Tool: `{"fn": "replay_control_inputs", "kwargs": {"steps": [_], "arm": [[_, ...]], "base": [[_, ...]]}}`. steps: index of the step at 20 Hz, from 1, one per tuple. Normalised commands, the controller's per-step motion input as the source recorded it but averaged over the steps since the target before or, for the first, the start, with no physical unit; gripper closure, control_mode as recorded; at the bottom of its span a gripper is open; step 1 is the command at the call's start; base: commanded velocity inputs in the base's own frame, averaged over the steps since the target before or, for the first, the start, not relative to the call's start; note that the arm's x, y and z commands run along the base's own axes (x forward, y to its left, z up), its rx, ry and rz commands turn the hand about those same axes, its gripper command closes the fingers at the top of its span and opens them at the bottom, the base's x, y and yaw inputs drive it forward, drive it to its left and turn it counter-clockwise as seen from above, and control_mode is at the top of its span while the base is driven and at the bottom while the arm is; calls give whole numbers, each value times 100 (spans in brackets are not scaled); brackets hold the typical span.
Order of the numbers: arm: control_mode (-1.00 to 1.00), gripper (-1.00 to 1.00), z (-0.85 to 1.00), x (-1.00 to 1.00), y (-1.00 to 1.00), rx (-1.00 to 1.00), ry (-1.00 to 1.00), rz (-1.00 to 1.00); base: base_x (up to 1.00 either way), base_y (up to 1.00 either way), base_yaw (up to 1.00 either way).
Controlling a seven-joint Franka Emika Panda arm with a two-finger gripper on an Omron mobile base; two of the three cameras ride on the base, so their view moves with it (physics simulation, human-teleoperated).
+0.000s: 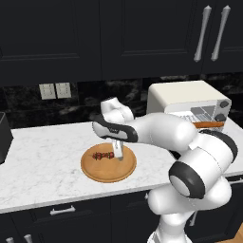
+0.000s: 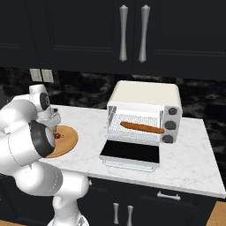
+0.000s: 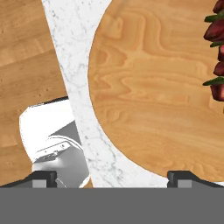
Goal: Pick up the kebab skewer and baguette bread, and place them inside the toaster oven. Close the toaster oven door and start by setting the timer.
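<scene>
One kebab skewer (image 1: 102, 155) lies on the round wooden board (image 1: 108, 171) in the left base view, the gripper (image 1: 117, 153) hanging just beside it. Right base view — the baguette bread (image 2: 141, 127) rests on the toaster oven (image 2: 145, 98) rack, the toaster oven door (image 2: 129, 154) dropped flat. Hand view: fingertips (image 3: 41, 178) spread wide, empty — the skewer sits at the right edge.

kebab skewer (image 1: 103, 155) flat on board, baguette bread (image 2: 141, 128) inside open toaster oven (image 2: 145, 111)
</scene>
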Motion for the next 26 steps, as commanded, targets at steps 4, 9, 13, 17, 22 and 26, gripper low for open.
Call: {"fn": "replay_control_inputs", "kwargs": {"steps": [4,9,13,17,22,26], "arm": [[-100,-100,-21,10,1,0,-1,0],[-100,-100,-10,19,0,0,-3,0],[-100,-100,-5,28,5,0,-1,0],[-100,-100,-19,28,14,0,0,0],[-100,-100,-25,24,11,0,0,0],[-100,-100,-17,13,0,0,0,0]], "base": [[0,0,0],[0,0,0],[0,0,0],[0,0,0],[0,0,0],[0,0,0]]}}
